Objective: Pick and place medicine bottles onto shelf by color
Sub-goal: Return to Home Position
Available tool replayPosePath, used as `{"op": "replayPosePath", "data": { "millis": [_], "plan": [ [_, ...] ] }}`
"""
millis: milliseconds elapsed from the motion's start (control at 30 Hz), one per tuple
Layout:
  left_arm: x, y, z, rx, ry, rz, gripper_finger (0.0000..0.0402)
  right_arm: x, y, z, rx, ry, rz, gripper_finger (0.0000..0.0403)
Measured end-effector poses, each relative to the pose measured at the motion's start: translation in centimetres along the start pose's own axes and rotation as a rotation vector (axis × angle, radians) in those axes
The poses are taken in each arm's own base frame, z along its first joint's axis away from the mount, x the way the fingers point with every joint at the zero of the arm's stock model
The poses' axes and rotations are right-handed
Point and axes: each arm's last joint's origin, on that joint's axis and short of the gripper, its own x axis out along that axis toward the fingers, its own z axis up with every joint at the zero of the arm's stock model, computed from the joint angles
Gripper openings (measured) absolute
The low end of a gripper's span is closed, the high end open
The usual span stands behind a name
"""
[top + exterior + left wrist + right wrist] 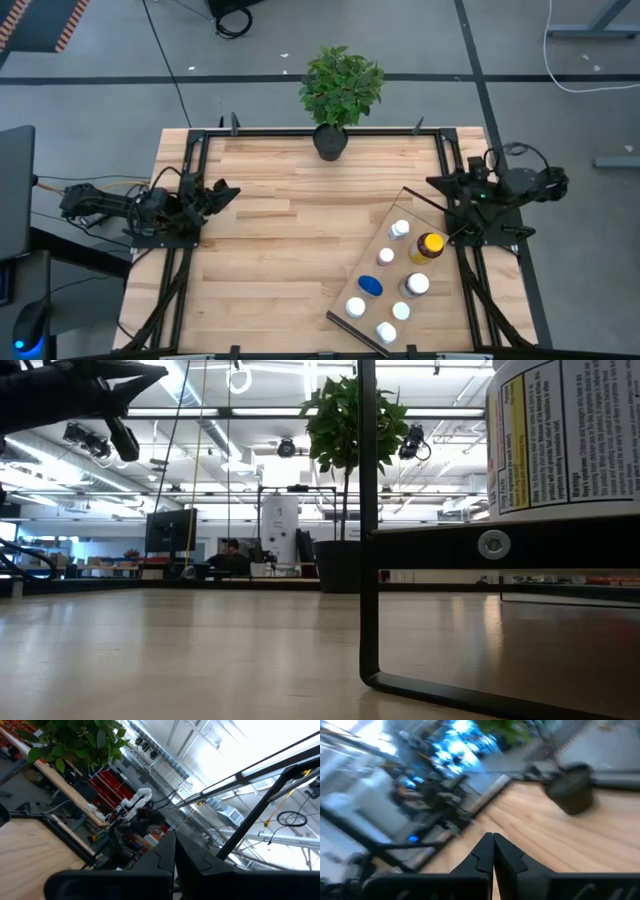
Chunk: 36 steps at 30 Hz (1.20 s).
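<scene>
Light-wood planks in a black frame form the table (290,250). At its right front lies the shelf (394,272), set at a slant. A potted plant (341,85) stands at the far edge's middle. The left gripper (232,190) hovers at the left edge and the right gripper (432,181) moves through the air at the right edge, near the shelf's far corner. Both are empty, with fingers (165,860) (482,857) pressed together. Eight medicine bottles (417,284) stand on the shelf: one amber bottle (430,246) with a yellow cap, one blue-capped bottle (371,286), the rest white. One label (560,440) shows print too small to read.
</scene>
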Motion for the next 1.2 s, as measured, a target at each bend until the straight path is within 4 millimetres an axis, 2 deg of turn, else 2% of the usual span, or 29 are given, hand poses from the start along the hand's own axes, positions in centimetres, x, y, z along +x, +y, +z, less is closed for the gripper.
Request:
{"op": "replayPosePath", "data": {
  "millis": [400, 533, 700, 867, 1200],
  "plan": [
    [0.1, 0.2, -0.3, 0.01, 0.018, 0.018, 0.0034, 0.2, 1.7, 0.8, -0.211, -0.094, 0.265, 0.001],
    [0.1, 0.2, -0.3, 0.011, 0.019, 0.019, 0.0029, 0.7, 1.7, -0.2, -0.244, -0.063, 0.334, 0.001],
    [0.1, 0.2, -0.3, 0.012, 0.022, 0.021, 0.0023, 2.2, 1.2, -2.6, -0.218, -0.088, 0.414, 0.001],
    [0.1, 0.2, -0.3, 0.012, 0.022, 0.021, 0.0031, 2.9, 0.8, -3.5, -0.22, -0.135, 0.425, 0.001],
    [0.1, 0.2, -0.3, 0.012, 0.022, 0.021, 0.0028, 4.5, -1.1, -5.5, -0.245, -0.07, 0.453, 0.001]
  ]
}}
